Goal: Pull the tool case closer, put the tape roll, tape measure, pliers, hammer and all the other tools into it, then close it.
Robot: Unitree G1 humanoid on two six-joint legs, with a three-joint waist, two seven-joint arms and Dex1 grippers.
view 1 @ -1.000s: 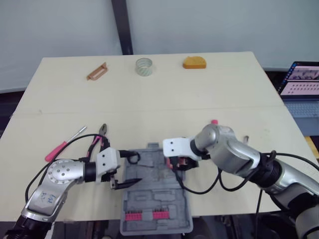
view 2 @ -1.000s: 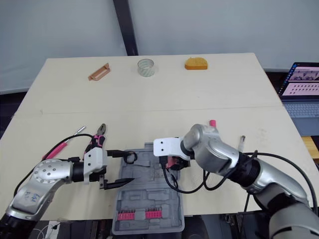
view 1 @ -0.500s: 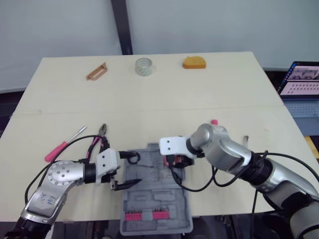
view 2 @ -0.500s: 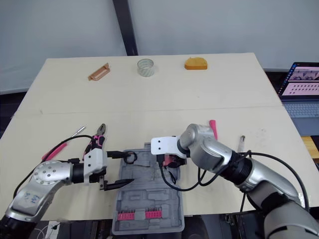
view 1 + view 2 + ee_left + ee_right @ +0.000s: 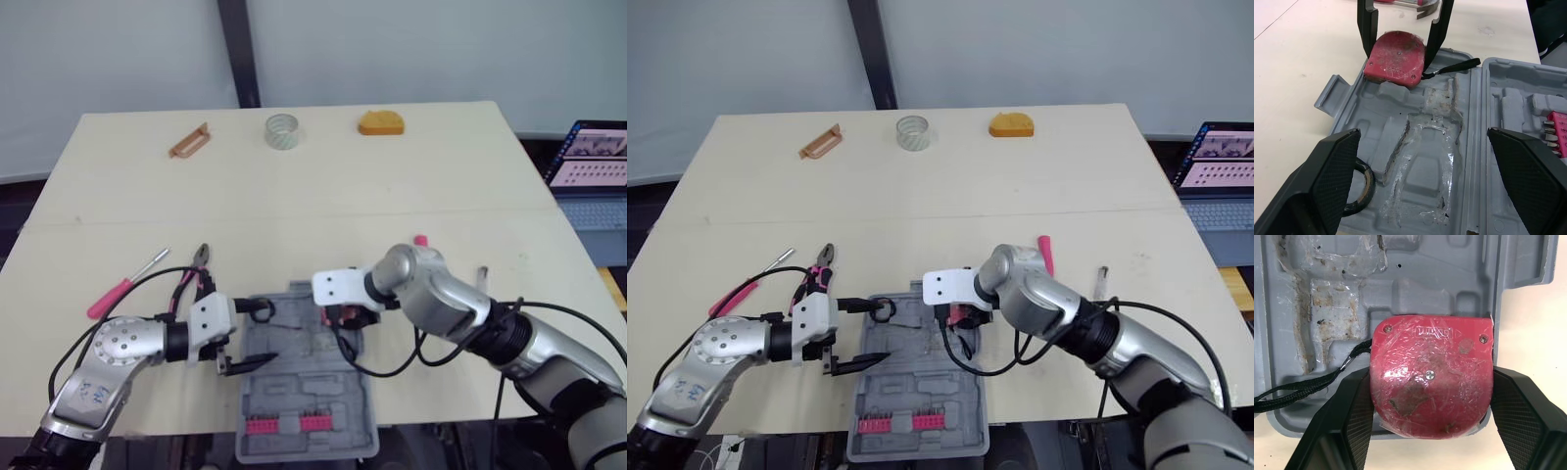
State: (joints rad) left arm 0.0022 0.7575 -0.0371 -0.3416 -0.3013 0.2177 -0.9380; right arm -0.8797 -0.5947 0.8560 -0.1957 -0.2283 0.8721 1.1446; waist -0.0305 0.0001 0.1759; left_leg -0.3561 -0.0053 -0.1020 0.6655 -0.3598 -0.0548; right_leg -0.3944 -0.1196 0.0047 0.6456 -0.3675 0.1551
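Observation:
The grey tool case (image 5: 312,392) lies open at the table's near edge. My right gripper (image 5: 345,317) is shut on the red tape measure (image 5: 1432,372), holding it low over the case's far right corner; its black strap (image 5: 1312,384) trails into the tray. In the left wrist view the tape measure (image 5: 1396,58) sits between two black fingers (image 5: 1365,24). My left gripper (image 5: 266,333) stands open over the case's left half, beside a black ring (image 5: 1359,188). The pliers (image 5: 196,274) lie left of the case. A clear tape roll (image 5: 282,130) stands at the far edge.
A pink-handled screwdriver (image 5: 122,286) lies at the near left. A brown tool (image 5: 190,141) and an orange object (image 5: 381,122) rest at the far edge. A pink handle (image 5: 1045,253) and a metal piece (image 5: 1102,279) lie behind my right arm. A laptop (image 5: 593,157) stands off the table's right side.
My right gripper has shifted a little to the left with the tape measure, further over the case. The left gripper has stayed where it was.

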